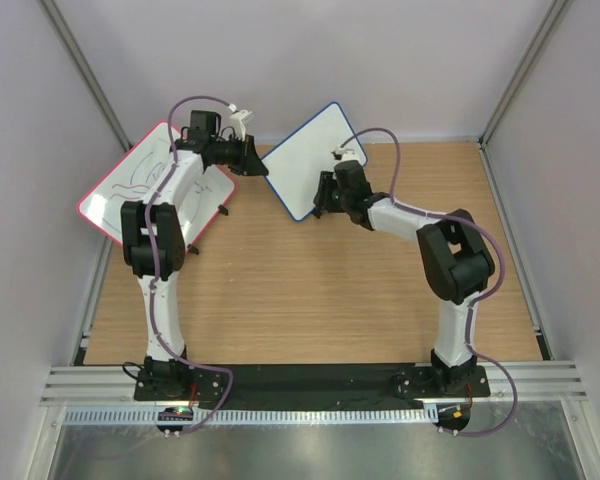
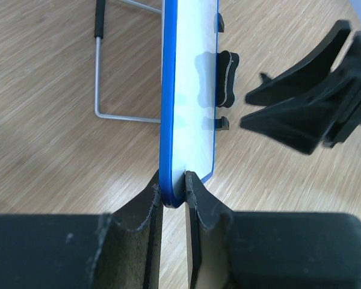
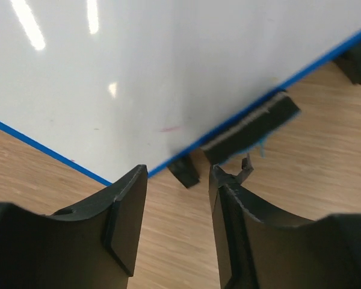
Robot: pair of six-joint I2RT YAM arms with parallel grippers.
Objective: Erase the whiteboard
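Nearest us, the right gripper (image 3: 177,180) hangs with its jaws parted and nothing between them, just above the wooden table (image 1: 310,300). Just beyond its fingertips the black eraser (image 3: 253,123) lies on the wood, against the lower edge of the blue-framed whiteboard (image 3: 168,60), beside one of the board's black feet (image 3: 183,171). The board stands tilted on that edge at the far middle of the table, and the left gripper (image 2: 174,180) is clamped tight on the frame at one corner, steadying it.

We judge the wiping all but done: the white face looks clean apart from a faint pink smear (image 3: 171,128) low down. If that counts, the next move calls for closing on the eraser and passing over that spot while the left grip holds firm.

Farthest left, a red-framed whiteboard (image 1: 120,190) carries loose scribbles; we read no words or brand anywhere
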